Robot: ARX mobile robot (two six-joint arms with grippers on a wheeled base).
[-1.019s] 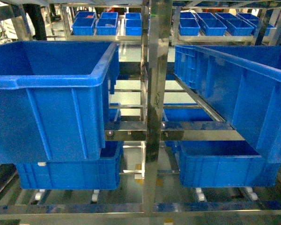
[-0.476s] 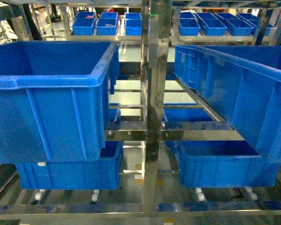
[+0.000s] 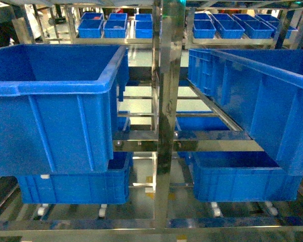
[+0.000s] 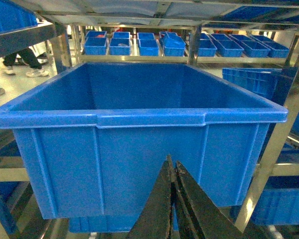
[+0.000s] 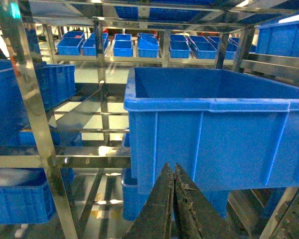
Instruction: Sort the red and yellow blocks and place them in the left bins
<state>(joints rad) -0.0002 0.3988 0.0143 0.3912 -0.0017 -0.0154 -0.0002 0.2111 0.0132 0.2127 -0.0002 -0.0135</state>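
Almost nothing has changed over the last second: crates, rack and camera hold the same framing. Only the dark figure at the upper left of the head view has slid further left, nearly out of frame. So no task progress, the robot looks parked in front of the rack.

Left hand point(image 4: 172, 172): fingers pressed together, nothing between them, sitting at the bottom centre of its wrist view, just in front of the upper left bin point(image 4: 139, 119). Right hand point(image 5: 173, 174): likewise closed and empty, facing the right crate point(image 5: 214, 129).

Red and yellow blocks: not visible in any view. The visible part of that bin's interior shows bare blue walls; the floor is hidden. The lower left bin point(image 3: 73, 187) sits beneath it, contents hidden. Steel rack post point(image 3: 169, 101) splits the two sides.
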